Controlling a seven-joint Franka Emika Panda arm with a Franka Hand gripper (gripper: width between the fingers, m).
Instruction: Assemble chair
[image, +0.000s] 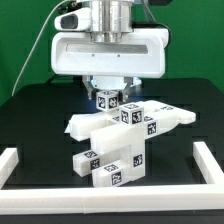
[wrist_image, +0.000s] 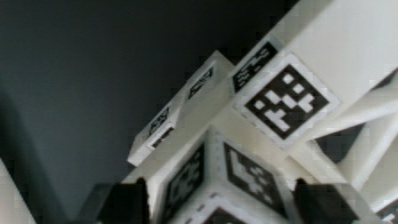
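Observation:
The chair (image: 122, 140) is a joined cluster of matte white tagged parts in the middle of the black table: long bars, a flat slab and small cubes. My gripper (image: 108, 97) hangs straight down over its far upper end and is shut on a small tagged cube part (image: 107, 100) on top of the structure. In the wrist view the two dark fingers (wrist_image: 128, 203) flank a white tagged part (wrist_image: 231, 185) that fills the gap between them. More tagged white bars (wrist_image: 294, 90) stretch away beyond it.
A white rail (image: 20, 160) edges the black table at the exterior view's left, right and front. A light grey cable hangs behind the arm at the left. Green wall lies behind.

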